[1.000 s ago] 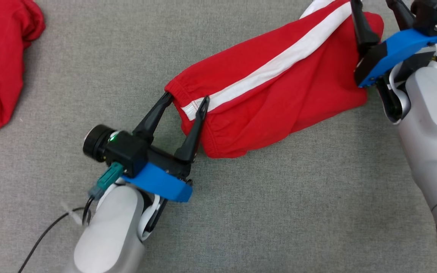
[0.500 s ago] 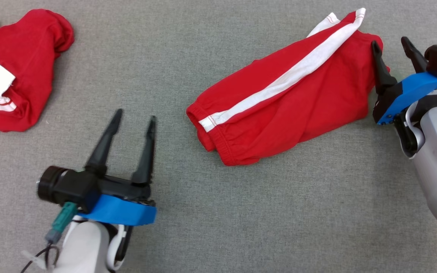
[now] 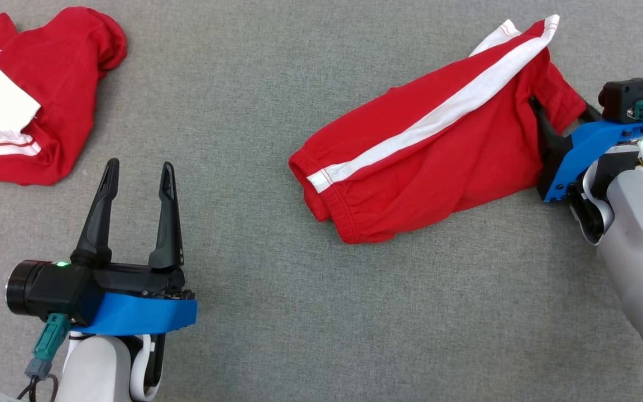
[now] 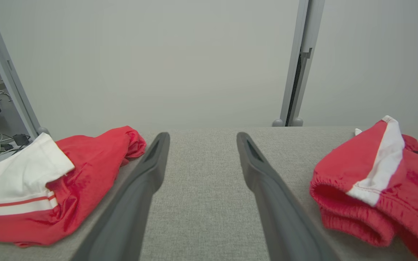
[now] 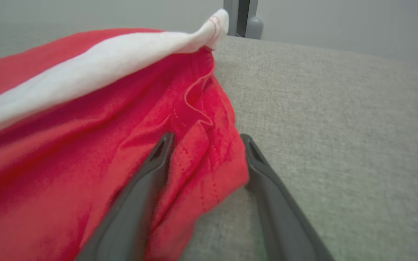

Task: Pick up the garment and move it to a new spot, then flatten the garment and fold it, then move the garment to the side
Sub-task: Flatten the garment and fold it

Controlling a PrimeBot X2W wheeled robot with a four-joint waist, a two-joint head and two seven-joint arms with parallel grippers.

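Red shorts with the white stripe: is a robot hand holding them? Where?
Nothing is held yet. The right gripper, jaws open, straddles the right edge of the red white-striped shorts; the left gripper is open, apart.

Head camera looks straight down; wrist cameras skim low; all share red shorts (image 3: 438, 151) right of left claw (image 3: 139, 164)

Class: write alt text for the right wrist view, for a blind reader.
The right gripper, fingers apart, straddles a fold of the red garment, whose white stripe runs across the upper left. The garment lies on a grey fabric surface.
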